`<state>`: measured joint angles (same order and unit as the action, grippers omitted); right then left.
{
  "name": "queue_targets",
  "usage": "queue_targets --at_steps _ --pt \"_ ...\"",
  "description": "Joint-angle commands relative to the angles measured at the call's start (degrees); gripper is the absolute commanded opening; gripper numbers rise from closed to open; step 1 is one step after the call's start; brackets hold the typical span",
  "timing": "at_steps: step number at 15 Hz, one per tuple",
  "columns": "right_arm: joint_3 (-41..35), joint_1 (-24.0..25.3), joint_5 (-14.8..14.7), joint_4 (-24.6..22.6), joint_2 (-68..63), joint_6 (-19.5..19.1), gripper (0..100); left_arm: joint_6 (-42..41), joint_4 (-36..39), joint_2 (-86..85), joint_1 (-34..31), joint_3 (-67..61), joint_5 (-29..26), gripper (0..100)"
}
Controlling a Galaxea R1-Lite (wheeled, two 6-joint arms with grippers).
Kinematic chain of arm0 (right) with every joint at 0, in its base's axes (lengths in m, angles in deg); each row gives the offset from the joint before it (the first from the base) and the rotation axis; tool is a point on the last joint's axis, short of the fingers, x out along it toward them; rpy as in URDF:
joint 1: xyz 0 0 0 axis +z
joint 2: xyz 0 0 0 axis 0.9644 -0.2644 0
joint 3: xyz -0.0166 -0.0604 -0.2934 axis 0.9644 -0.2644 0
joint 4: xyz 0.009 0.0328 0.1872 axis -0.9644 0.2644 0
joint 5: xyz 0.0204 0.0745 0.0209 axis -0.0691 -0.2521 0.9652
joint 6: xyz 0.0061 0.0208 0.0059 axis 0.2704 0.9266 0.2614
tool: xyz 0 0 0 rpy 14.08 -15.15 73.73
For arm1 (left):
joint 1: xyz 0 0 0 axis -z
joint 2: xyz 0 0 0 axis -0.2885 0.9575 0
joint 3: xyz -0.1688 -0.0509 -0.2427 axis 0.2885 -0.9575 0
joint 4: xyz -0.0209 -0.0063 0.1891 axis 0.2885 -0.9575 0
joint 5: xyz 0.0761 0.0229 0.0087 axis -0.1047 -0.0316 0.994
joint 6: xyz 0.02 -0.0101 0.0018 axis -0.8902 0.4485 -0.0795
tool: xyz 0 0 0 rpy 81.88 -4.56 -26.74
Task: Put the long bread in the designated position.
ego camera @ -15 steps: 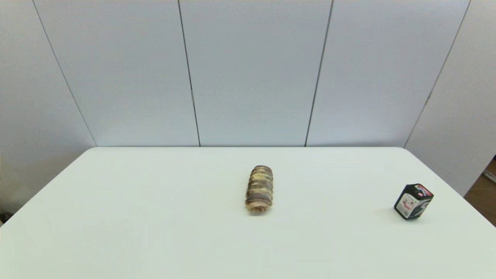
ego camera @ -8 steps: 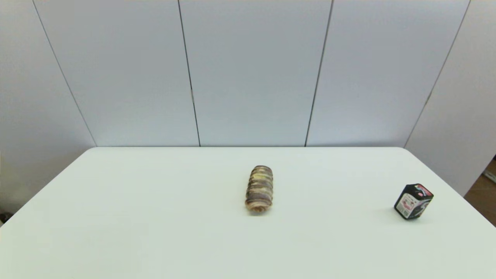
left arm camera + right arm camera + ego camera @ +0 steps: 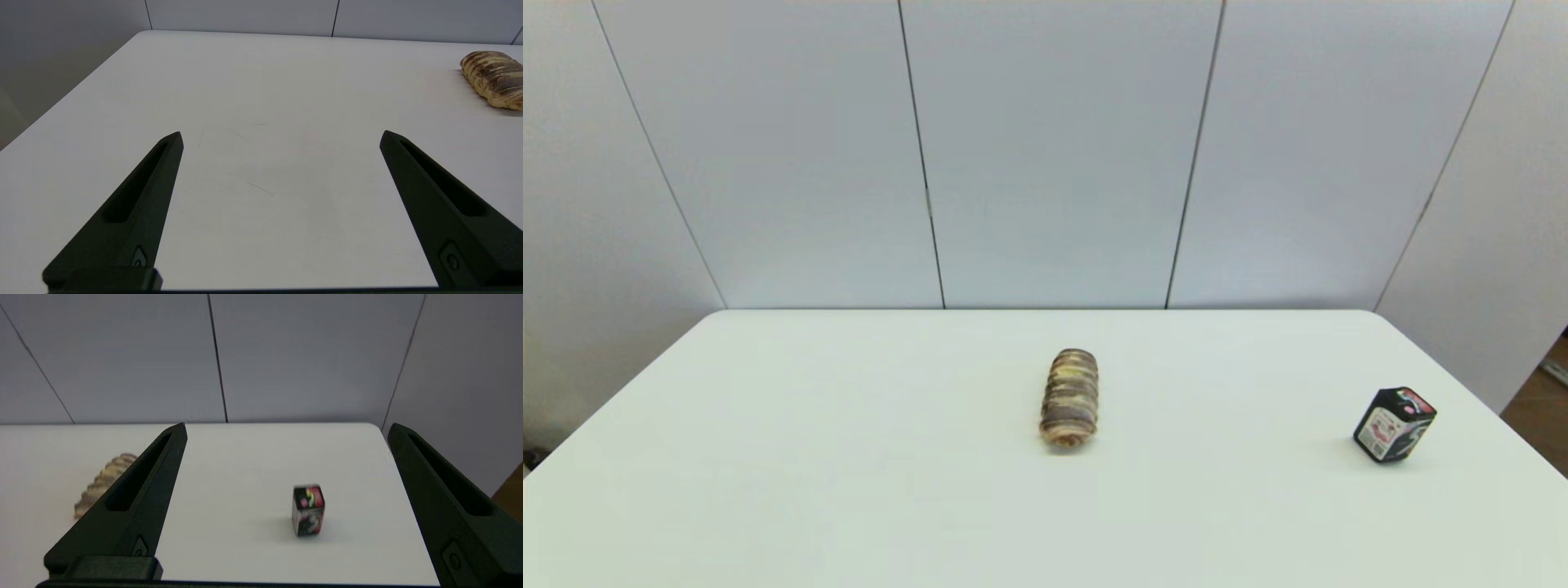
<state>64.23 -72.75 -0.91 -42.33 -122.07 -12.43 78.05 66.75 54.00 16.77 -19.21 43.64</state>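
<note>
The long bread (image 3: 1069, 398), a ridged loaf with brown, tan and yellow bands, lies lengthwise near the middle of the white table (image 3: 849, 457). It also shows far off in the left wrist view as the long bread (image 3: 494, 78) and, partly hidden behind a finger, in the right wrist view as the long bread (image 3: 102, 482). My left gripper (image 3: 281, 139) is open over bare tabletop, well short of the loaf. My right gripper (image 3: 287, 430) is open too, holding nothing. Neither arm shows in the head view. The designated position has no marking that I can see.
A small black box (image 3: 1394, 425) with a red-and-white label stands tilted near the table's right edge, also seen as the small black box (image 3: 308, 509). Grey wall panels (image 3: 1054, 155) close off the far side. The table's right edge drops to a brown floor (image 3: 1543, 408).
</note>
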Motion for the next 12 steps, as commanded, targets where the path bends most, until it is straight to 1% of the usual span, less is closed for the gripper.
queue_targets --at_steps 1,4,5,7,9,12 --pt "20.32 0.8 -0.21 0.09 -26.62 0.18 100 0.04 0.01 0.09 0.0 0.0 -0.04 100" --pt "27.97 1.5 -0.03 0.62 -36.48 0.18 100 0.04 0.01 0.09 0.0 0.0 0.05 100" --pt "30.34 2.47 -0.03 0.71 -39.29 0.27 100 0.04 0.01 0.09 0.0 0.0 0.05 100" --pt "34.39 6.6 -0.03 1.67 -44.3 0.44 100 0.04 0.01 0.09 0.0 0.0 0.05 100" --pt "38.52 9.85 -0.29 1.76 -48.96 2.64 100 0.04 0.01 0.09 0.0 0.0 0.05 100" --pt "44.93 13.72 -0.38 4.49 -54.58 5.63 100 0.04 0.01 0.09 0.0 0.0 0.05 100"
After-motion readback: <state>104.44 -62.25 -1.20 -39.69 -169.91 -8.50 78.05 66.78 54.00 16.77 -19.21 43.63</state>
